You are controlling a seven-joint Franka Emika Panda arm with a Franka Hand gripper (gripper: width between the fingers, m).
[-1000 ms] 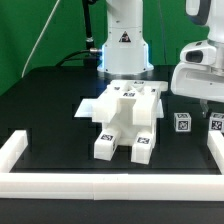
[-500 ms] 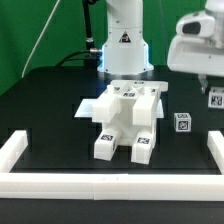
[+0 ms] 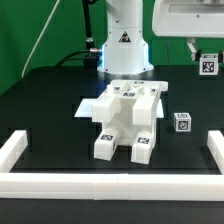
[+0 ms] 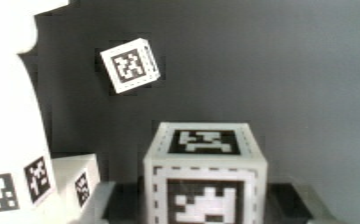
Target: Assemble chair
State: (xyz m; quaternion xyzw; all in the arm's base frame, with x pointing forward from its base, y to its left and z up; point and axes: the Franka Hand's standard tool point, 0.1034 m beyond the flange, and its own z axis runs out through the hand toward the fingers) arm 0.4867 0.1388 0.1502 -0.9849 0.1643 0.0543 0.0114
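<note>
The partly built chair (image 3: 125,118), chunky white pieces with black-and-white tags, lies on the black table in the middle. My gripper (image 3: 207,57) is high at the exterior view's right, shut on a small tagged white block (image 3: 208,66) that hangs well above the table. In the wrist view the held block (image 4: 207,160) sits between my dark fingers (image 4: 124,203), and my gripper (image 4: 207,208) is closed on its sides. A second small tagged block (image 3: 182,121) stands on the table right of the chair. It also shows in the wrist view (image 4: 131,65), as does part of the chair (image 4: 35,175).
White border rails run along the exterior view's left (image 3: 14,150), front (image 3: 110,186) and right (image 3: 216,150). The robot base (image 3: 125,45) stands behind the chair. A green backdrop (image 3: 30,30) is at the back left.
My gripper has risen from table height at the right to high above it, carrying the small block up. The chair and the other block have not moved.
</note>
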